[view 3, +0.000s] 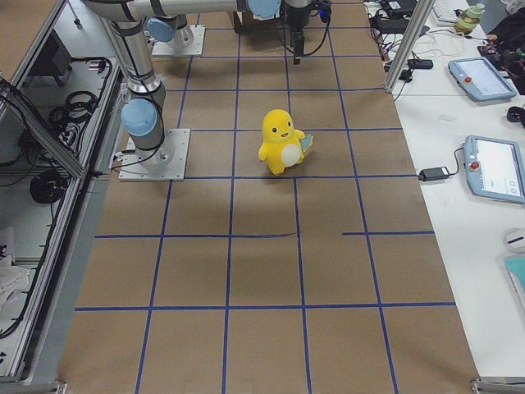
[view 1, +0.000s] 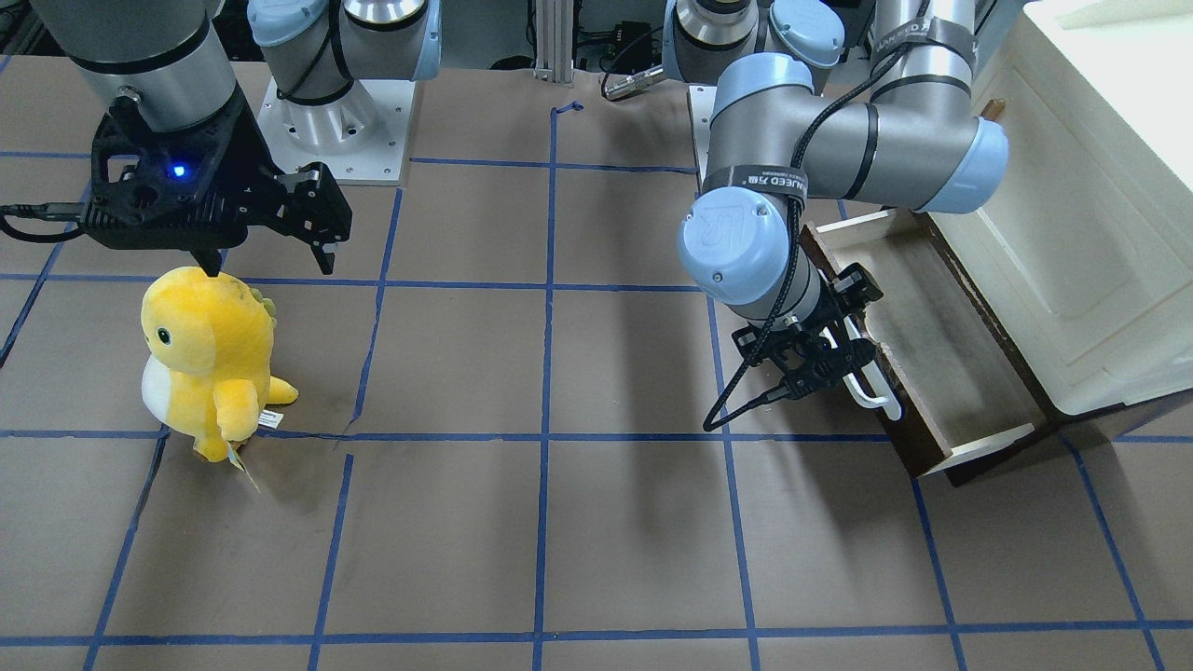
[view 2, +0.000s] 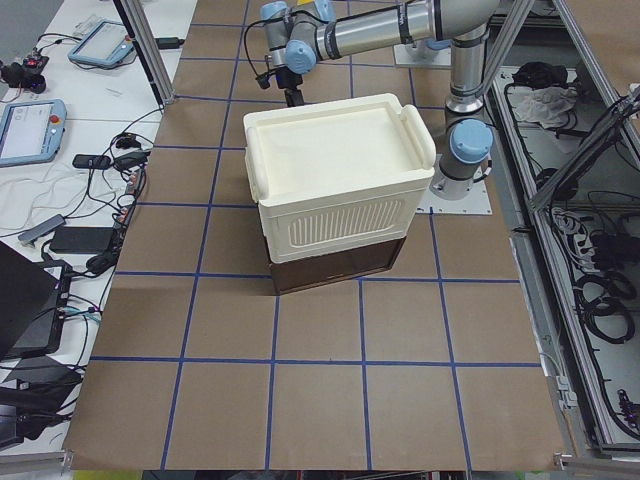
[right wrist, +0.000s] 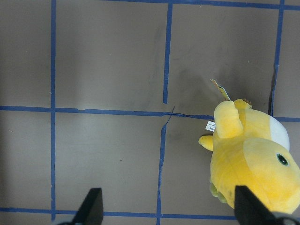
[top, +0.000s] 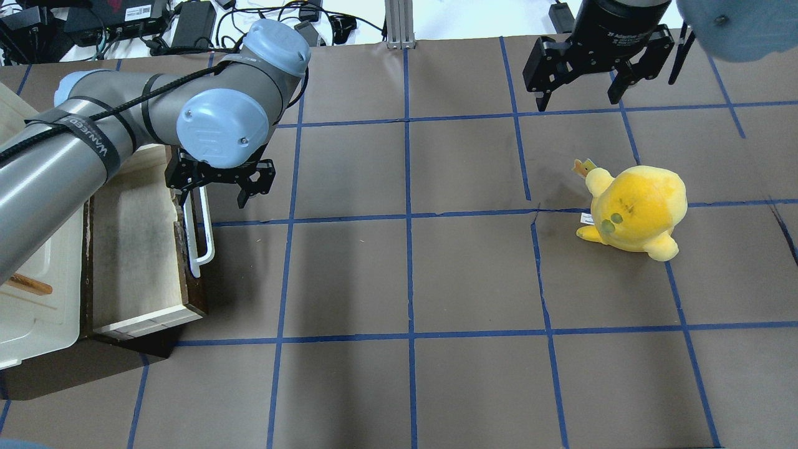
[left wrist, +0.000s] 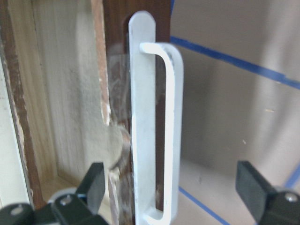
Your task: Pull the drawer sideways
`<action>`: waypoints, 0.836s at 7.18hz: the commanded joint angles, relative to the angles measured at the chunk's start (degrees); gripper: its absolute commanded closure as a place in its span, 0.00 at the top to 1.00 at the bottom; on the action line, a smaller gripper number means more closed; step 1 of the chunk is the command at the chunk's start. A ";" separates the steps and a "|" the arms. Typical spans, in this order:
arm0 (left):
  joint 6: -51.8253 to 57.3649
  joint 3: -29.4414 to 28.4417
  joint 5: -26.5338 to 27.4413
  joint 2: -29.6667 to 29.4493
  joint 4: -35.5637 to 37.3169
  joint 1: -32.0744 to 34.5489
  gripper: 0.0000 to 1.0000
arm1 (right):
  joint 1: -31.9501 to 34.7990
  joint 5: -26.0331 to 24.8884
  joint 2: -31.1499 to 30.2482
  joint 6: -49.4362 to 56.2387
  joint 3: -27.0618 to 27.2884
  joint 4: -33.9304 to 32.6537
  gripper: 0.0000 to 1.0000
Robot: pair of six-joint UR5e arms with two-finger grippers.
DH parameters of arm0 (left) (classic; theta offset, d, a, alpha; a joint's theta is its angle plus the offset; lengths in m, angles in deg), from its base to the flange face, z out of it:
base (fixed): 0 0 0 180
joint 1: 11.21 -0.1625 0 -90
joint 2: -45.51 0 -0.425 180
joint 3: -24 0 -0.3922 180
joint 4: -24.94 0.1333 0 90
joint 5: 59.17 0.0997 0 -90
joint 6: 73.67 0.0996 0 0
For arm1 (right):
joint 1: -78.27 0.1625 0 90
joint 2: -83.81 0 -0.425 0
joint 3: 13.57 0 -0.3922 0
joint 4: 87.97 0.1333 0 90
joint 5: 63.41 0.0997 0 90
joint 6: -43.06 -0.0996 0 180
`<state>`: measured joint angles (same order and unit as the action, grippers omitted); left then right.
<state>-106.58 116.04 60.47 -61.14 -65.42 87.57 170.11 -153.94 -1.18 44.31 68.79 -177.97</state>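
Drawer (top: 134, 249) sits open; left gripper (left wrist: 174, 183) straddles its handle (left wrist: 154, 136), jaws spread wide; right gripper (top: 578, 101) likewise spread, holding nothing.

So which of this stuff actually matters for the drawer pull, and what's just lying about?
Part of the job:
drawer, partly out of the cabinet
white handle
left gripper, open, fingers either side of the handle

Lying about:
yellow plush toy
right gripper, open, empty
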 commanded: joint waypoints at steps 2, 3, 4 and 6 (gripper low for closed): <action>10.90 -6.33 -12.98 4.33 0.53 0.28 1.00 | 0.00 0.00 0.00 -0.02 0.00 0.00 1.00; 18.34 -7.30 -21.56 6.08 1.66 -0.42 1.00 | 0.00 -0.09 0.00 -0.02 0.00 0.00 1.00; 21.89 -8.27 -23.47 7.32 3.24 -0.86 1.00 | 0.00 0.00 0.00 -0.02 0.00 0.00 1.00; 22.54 -8.37 -23.75 9.86 3.43 -1.91 1.00 | 0.00 -0.09 0.00 -0.02 0.00 0.00 1.00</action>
<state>-85.23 107.88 37.42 -52.93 -62.27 86.34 170.11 -153.97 -1.18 44.33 68.79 -177.97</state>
